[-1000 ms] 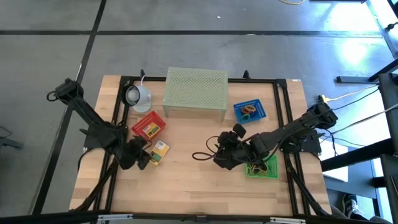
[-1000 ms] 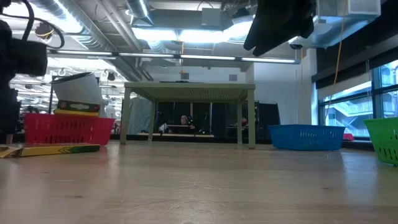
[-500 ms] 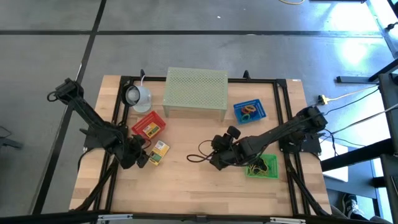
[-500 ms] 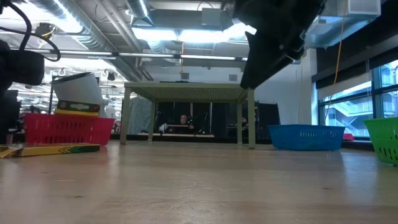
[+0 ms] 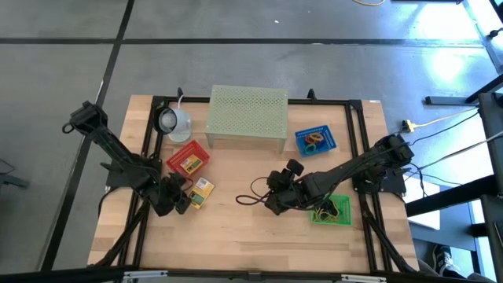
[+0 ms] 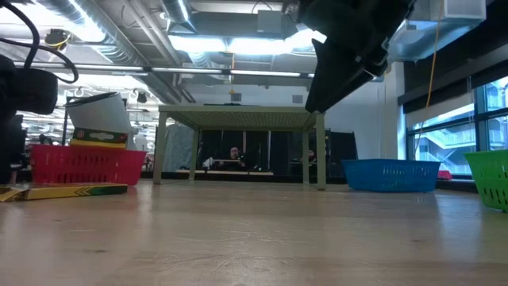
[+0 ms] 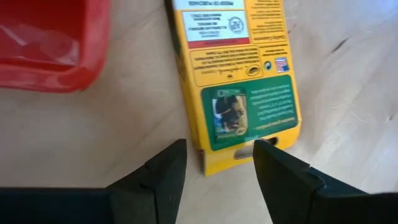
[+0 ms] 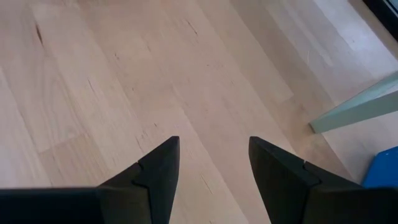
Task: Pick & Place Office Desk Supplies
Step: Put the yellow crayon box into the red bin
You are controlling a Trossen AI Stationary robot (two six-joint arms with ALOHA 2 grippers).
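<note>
- Left gripper (image 7: 216, 163) low over the tabletop (image 5: 236, 236), jaws released and spread; nothing between them.
- Yellow packet (image 7: 239, 81) flat on the wood just ahead of those jaws, its near end close to the fingertips (image 7: 171, 163).
- Red basket (image 5: 188, 159) just beside the packet, another yellow packet inside.
- Right gripper (image 8: 212, 163) above bare wood at mid-table, jaws released, holding nothing.
- Green basket (image 5: 333, 211) near the right arm, yellow loops inside.
- Farther back: blue basket (image 5: 316, 141) with coloured loops.
- Pale green perforated stand (image 5: 246, 115) at the far middle; a white cup (image 5: 173, 121) standing tilted beside it.
</note>
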